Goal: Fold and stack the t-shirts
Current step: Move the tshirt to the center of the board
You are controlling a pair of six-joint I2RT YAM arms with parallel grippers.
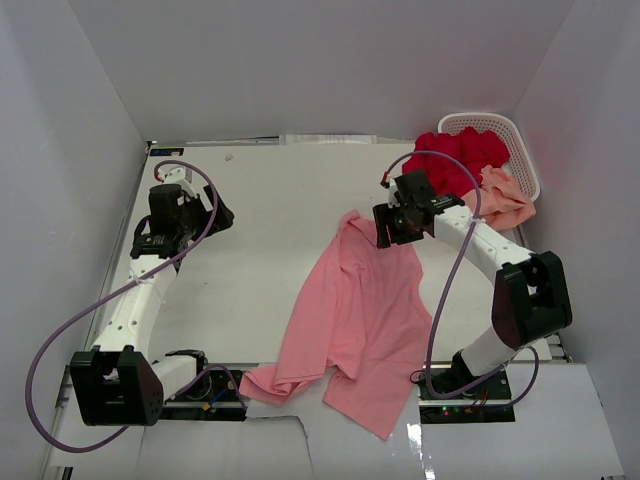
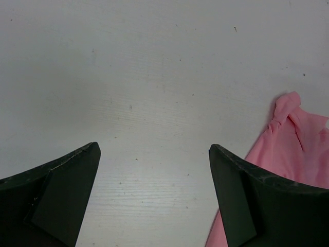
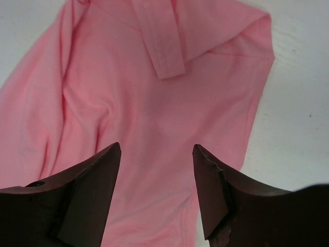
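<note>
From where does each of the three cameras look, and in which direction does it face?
Top external: above and behind the robot, looking down at the table; left arm, right arm, left gripper, right gripper show.
Left wrist: on the left arm, facing bare table; its open fingers show.
Right wrist: on the right arm, facing the pink shirt; its open fingers show.
Shared: the pink shirt appears in all three.

left arm [image 1: 125, 315], right arm [image 1: 478, 243]: white links, black joints | purple cable [image 1: 30, 375] each | left pincer [image 2: 153, 145], right pincer [image 3: 157, 146]: dark wedges
</note>
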